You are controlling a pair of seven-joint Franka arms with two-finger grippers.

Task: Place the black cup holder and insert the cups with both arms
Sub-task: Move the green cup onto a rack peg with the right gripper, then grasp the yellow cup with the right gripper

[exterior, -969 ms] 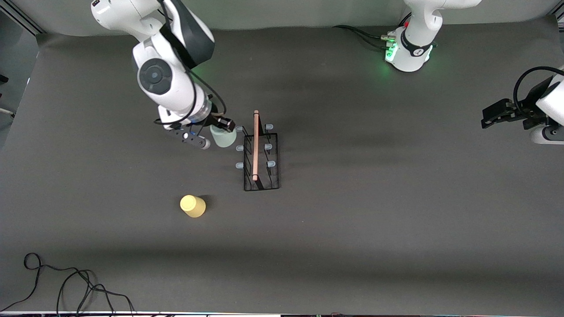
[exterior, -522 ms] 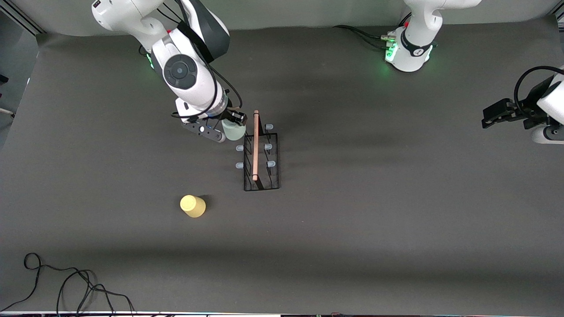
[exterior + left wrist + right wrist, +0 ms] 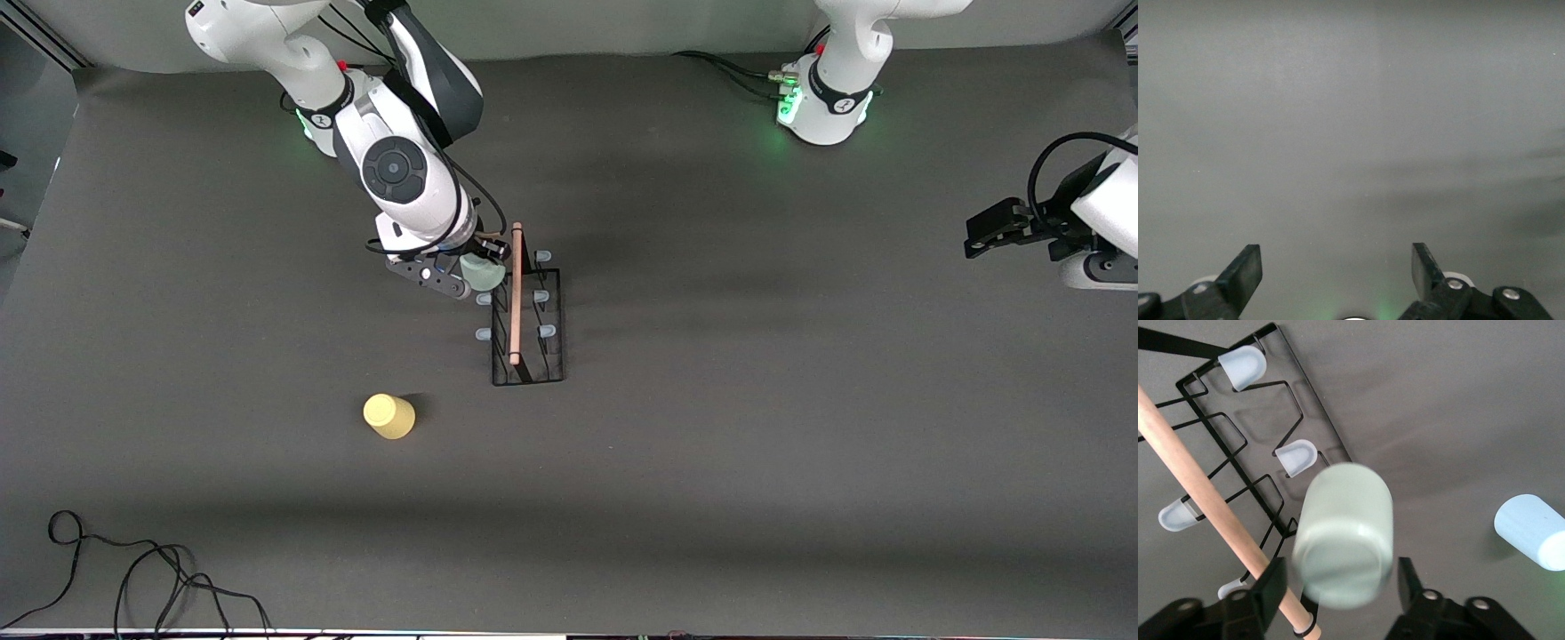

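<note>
The black cup holder (image 3: 528, 331) stands mid-table, its wooden handle (image 3: 516, 293) on top; it also shows in the right wrist view (image 3: 1238, 447). My right gripper (image 3: 467, 267) is over the end of the holder farthest from the front camera. Its fingers (image 3: 1271, 583) are open, with a small gap on each side of the pale green cup (image 3: 1345, 543), which sits bottom up between them, beside the handle and over a peg. The light blue cup (image 3: 1531, 530) lies on the table nearby, hidden in the front view. The yellow cup (image 3: 388, 416) stands nearer the camera. My left gripper (image 3: 991, 229) waits open and empty (image 3: 1336, 273) at its end of the table.
A black cable (image 3: 133, 578) lies coiled at the table's near edge toward the right arm's end. The arm bases (image 3: 822, 102) glow green along the edge farthest from the front camera.
My right gripper has carried the pale green cup sideways to the holder, up against the handle. The left arm has shifted slightly.
</note>
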